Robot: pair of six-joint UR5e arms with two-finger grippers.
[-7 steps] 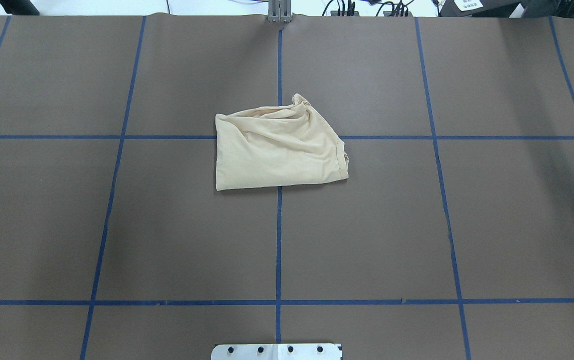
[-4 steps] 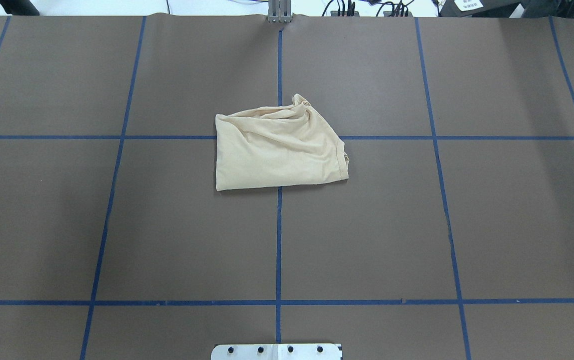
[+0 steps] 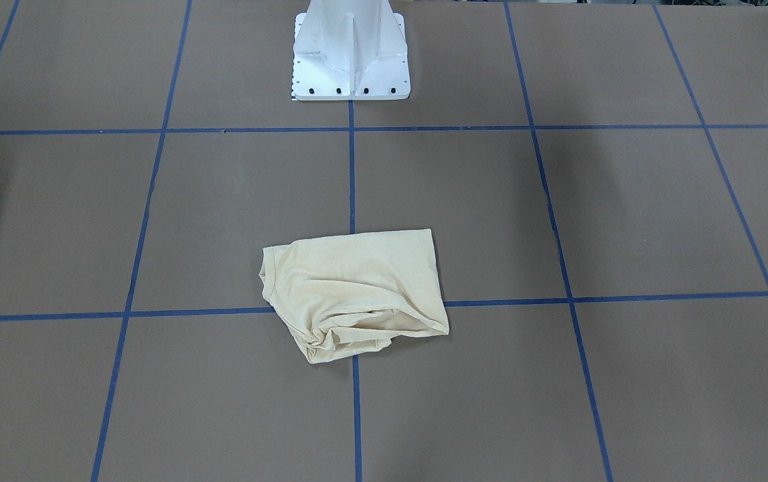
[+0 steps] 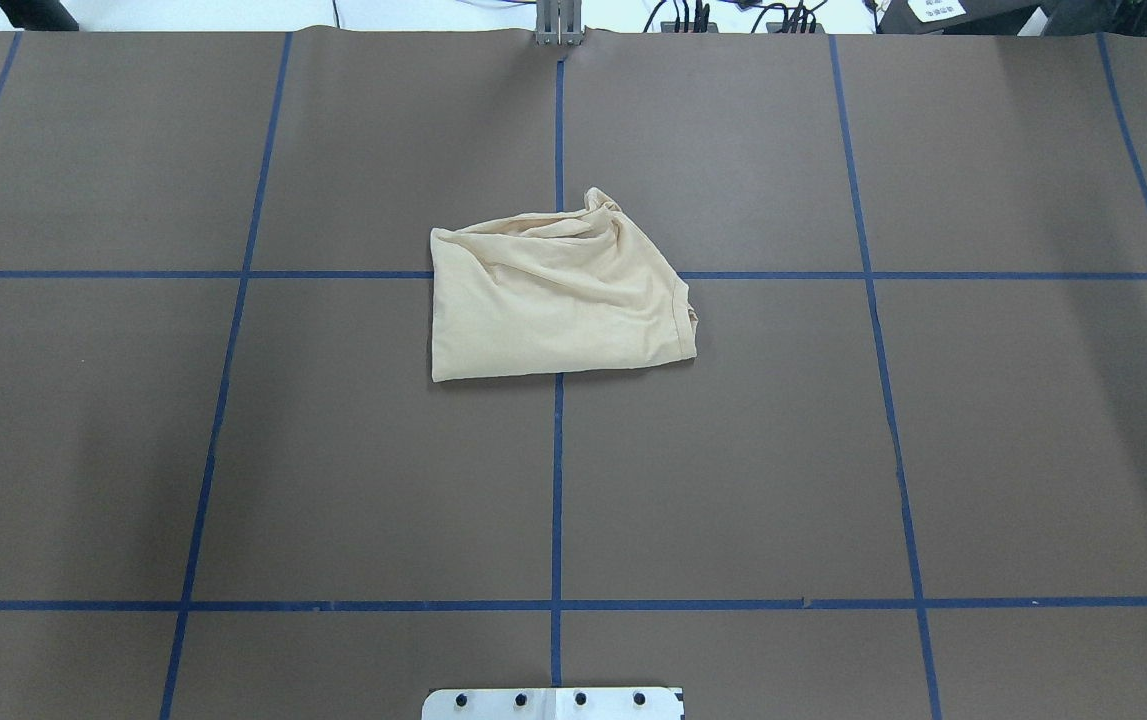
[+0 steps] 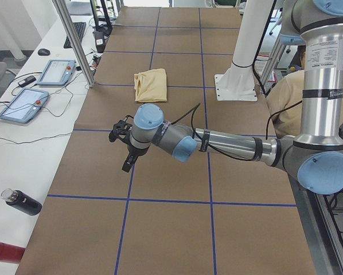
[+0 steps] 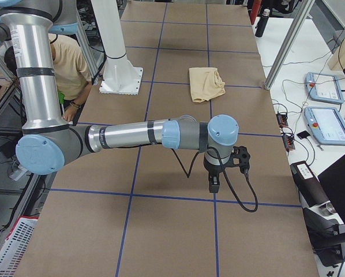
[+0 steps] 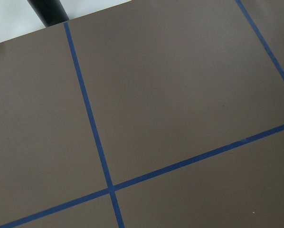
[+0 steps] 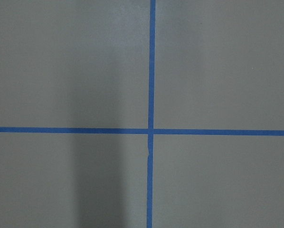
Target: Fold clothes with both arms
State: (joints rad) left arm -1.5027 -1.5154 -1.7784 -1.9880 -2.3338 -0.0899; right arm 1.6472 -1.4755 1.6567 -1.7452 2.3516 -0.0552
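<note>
Brown table (image 4: 233,450) with blue tape grid (image 4: 556,480). Cream shirt (image 4: 553,300) lies folded, one edge bunched, well apart from left gripper (image 5: 127,165) and right gripper (image 6: 214,186). Both hang over bare table at opposite ends; fingers apart or together: cannot tell.

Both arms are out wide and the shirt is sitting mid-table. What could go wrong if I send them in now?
1. The T-shirt is bunched along its far edge; fingers closing there may catch several layers and pull the fold open.
2. A black cable loops below the right gripper; a low sweep could drag it over the cloth.
3. A person sits close by the white pedestal.
</note>
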